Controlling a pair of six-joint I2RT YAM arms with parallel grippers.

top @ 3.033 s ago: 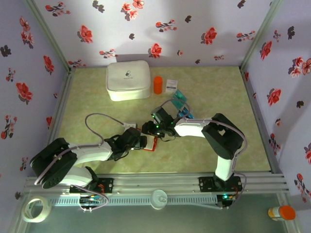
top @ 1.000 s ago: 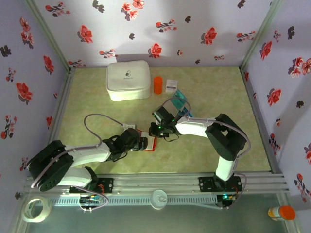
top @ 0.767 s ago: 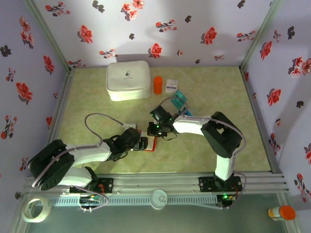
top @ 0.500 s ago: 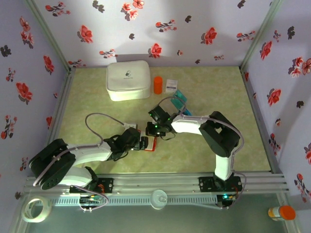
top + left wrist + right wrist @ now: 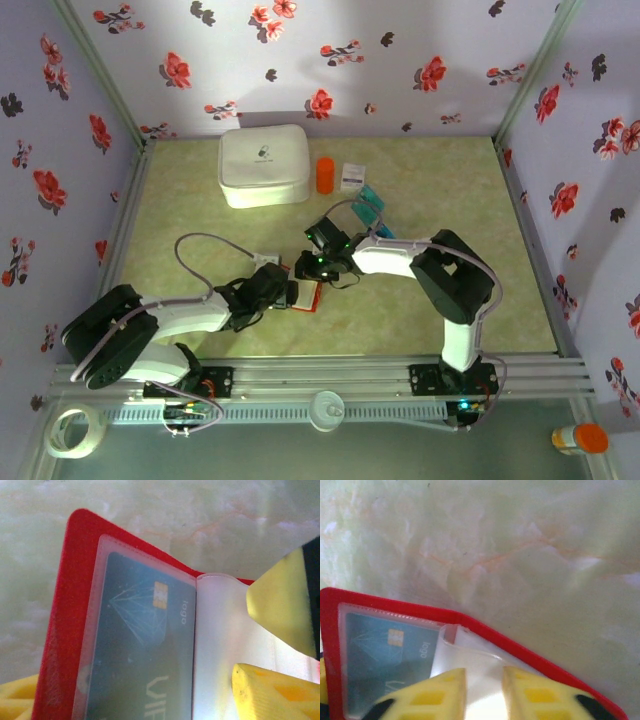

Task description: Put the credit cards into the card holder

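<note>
The red card holder (image 5: 310,296) lies open on the table between both grippers. In the left wrist view its left page (image 5: 65,630) holds a teal credit card (image 5: 140,645) under a clear pocket, with pale sleeve pages (image 5: 215,645) to the right. My left gripper (image 5: 130,687) is open and straddles that page. My right gripper (image 5: 484,695) is open a little, and a curled pale sleeve page (image 5: 480,657) shows in the gap. One of its fingers (image 5: 282,600) reaches into the left wrist view. Loose credit cards, teal (image 5: 369,204) and blue (image 5: 386,234), lie behind the right arm.
A large white rounded case (image 5: 263,165), an orange cylinder (image 5: 325,174) and a small white printed box (image 5: 351,176) stand at the back. Flowered walls close in three sides. A tape roll (image 5: 75,430) and an orange bottle (image 5: 580,438) sit outside the front rail.
The right gripper has turned slightly over the card holder's spine. The left arm and the card holder have hardly moved.
</note>
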